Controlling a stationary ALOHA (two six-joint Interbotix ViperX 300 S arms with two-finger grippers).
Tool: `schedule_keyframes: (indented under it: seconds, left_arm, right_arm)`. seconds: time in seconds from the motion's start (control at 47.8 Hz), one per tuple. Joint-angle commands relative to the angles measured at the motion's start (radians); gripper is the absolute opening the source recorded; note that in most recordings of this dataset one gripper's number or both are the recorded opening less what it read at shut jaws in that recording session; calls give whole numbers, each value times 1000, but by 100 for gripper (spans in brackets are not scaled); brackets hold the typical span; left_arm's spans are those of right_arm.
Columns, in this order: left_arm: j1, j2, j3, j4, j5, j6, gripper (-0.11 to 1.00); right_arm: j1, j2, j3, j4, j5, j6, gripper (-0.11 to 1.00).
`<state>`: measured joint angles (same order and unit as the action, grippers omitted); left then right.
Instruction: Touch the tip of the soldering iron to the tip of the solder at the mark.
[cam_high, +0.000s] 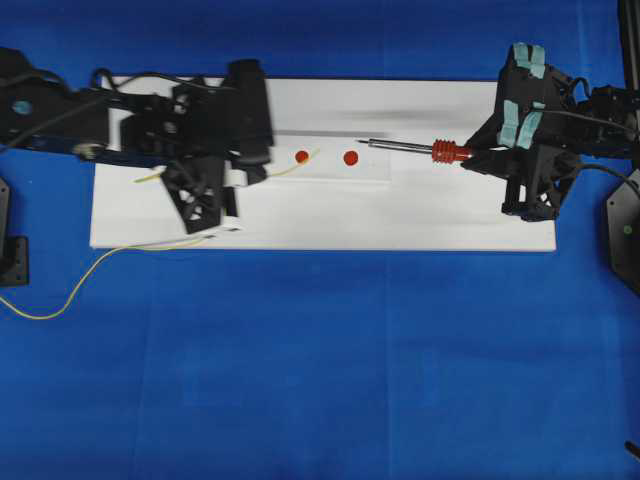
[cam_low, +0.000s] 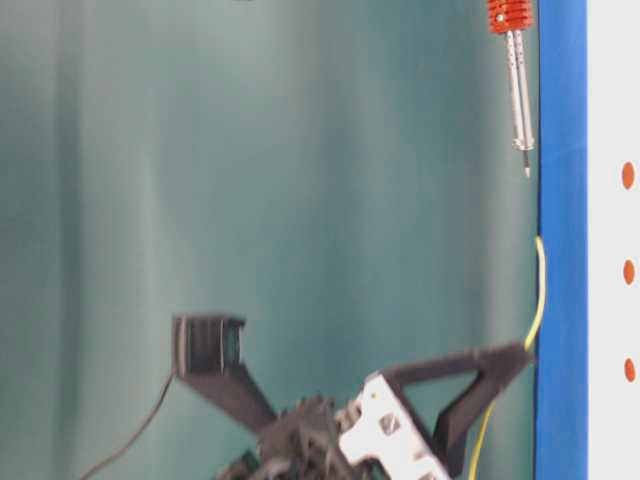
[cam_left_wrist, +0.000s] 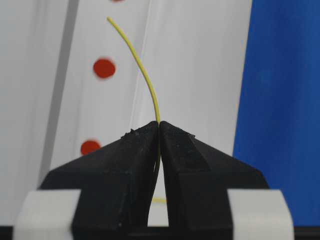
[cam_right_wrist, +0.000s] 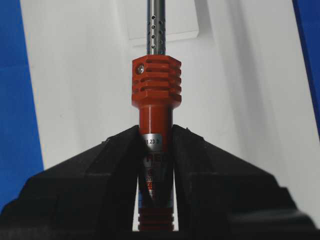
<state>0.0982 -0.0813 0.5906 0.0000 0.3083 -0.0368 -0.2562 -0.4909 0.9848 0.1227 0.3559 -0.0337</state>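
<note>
My left gripper (cam_high: 260, 172) is shut on the yellow solder (cam_high: 292, 166). In the left wrist view (cam_left_wrist: 159, 125) the wire (cam_left_wrist: 142, 70) rises from the closed jaws and curves left to its free end. That end lies just past the left red mark (cam_high: 302, 157). My right gripper (cam_high: 478, 155) is shut on the soldering iron's red handle (cam_right_wrist: 156, 82). The iron's silver shaft (cam_high: 400, 146) points left, and its tip stops just right of the second red mark (cam_high: 351, 158). The two tips are apart. The table-level view shows the iron (cam_low: 518, 90) and the solder (cam_low: 540, 290) with a gap between them.
A white board (cam_high: 320, 225) lies on the blue cloth (cam_high: 320, 380). The marks sit on a small white plate (cam_high: 375, 172) on the board. The rest of the solder trails off the board's front edge and loops on the cloth (cam_high: 60, 300). Arm bases stand at both sides.
</note>
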Motion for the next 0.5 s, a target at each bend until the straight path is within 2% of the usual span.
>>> schedule_keyframes:
  seconds: [0.0, 0.481]
  left_arm:
    - [-5, 18, -52, 3, -5, 0, 2]
    - [-3, 156, -84, 3, -81, -14, 2]
  right_arm:
    - [0, 0, -14, -2, -5, 0, 6]
    - [-2, 12, -15, -2, -8, 0, 6]
